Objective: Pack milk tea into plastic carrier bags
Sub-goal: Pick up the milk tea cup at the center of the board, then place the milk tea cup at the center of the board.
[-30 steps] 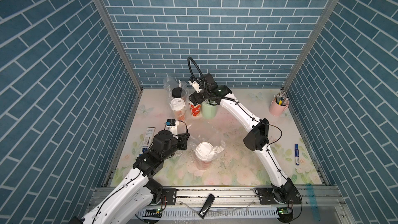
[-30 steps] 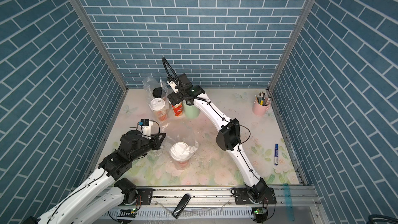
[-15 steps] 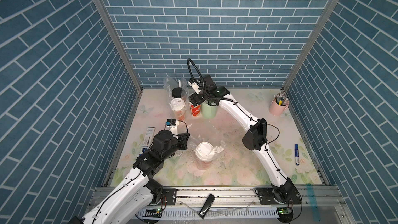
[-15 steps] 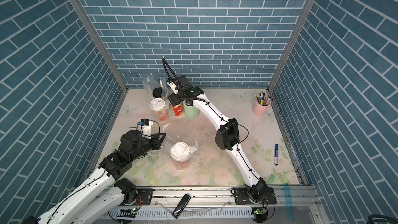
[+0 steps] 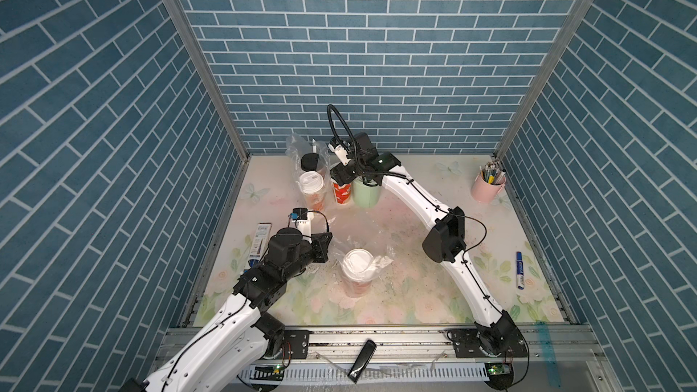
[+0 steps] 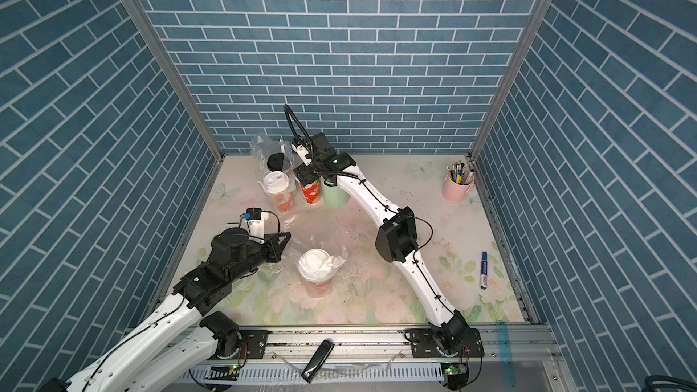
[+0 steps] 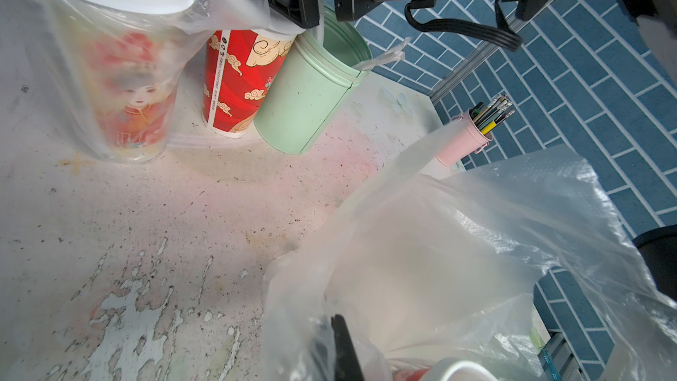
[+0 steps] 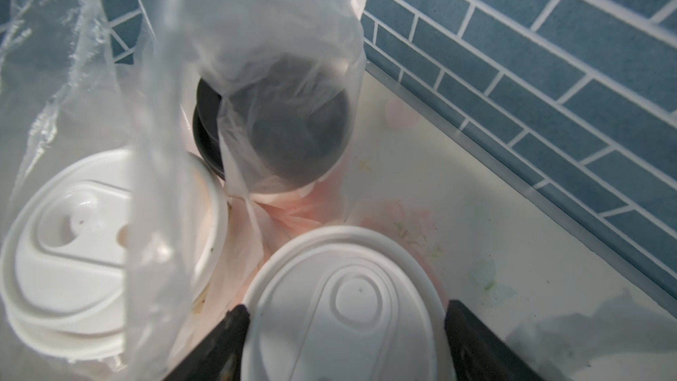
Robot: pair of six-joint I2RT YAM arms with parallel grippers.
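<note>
Nearest, the left gripper (image 5: 326,243) pinched the film of the near carrier bag (image 7: 458,251) (a white-lidded cup (image 5: 356,263) stood inside). Farther back, the right gripper (image 8: 344,318) straddled the red cup (image 5: 342,194), jaws spread, beside the far bag (image 5: 297,145) holding two cups (image 5: 311,184).

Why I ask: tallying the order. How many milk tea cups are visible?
4: a black-lidded cup and a white-lidded cup in the rear bag, a red cup beside them, a fourth cup in the near bag.

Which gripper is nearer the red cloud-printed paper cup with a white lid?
Right. The right gripper straddles the red cup; the left gripper is well forward, shut on a clear plastic bag.
</note>
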